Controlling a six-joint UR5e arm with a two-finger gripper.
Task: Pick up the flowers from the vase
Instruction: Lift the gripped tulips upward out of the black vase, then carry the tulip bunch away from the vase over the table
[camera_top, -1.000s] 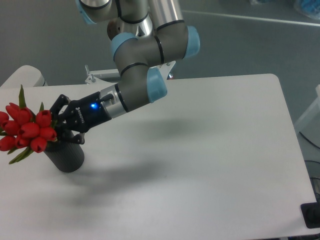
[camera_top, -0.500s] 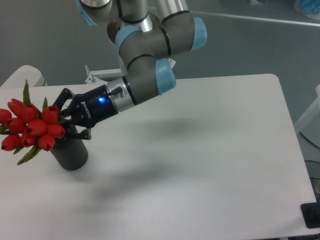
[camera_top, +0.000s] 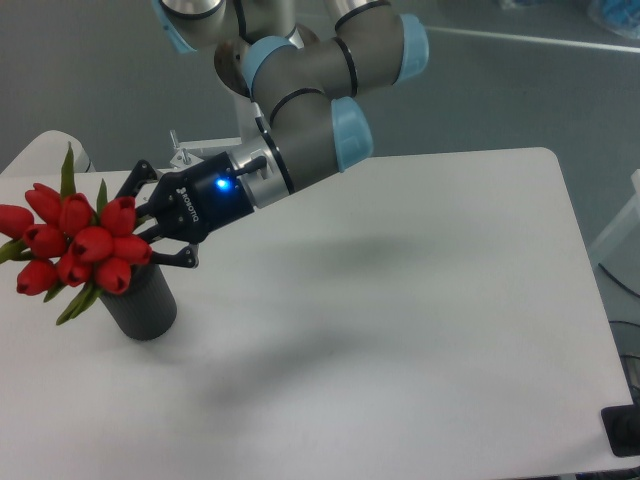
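The flowers (camera_top: 78, 246), a bunch of red tulip buds with green leaves, lean out to the left over the top of the vase (camera_top: 146, 304). The vase is a matte black cylinder standing upright near the table's left edge. My gripper (camera_top: 143, 226) reaches in from the right, just above the vase rim. It is shut on the flowers' stems right behind the buds. The stems and the fingertips are mostly hidden by the buds. I cannot tell whether the stem ends are still inside the vase.
The white table (camera_top: 400, 300) stretches to the right and front of the vase. A small metal bracket (camera_top: 185, 155) sits at the back edge behind my wrist. A black object (camera_top: 625, 430) lies off the table's front right corner.
My gripper has moved up and a little to the right with the flowers in it, so the bunch sits higher over the vase. The vase has stayed upright.
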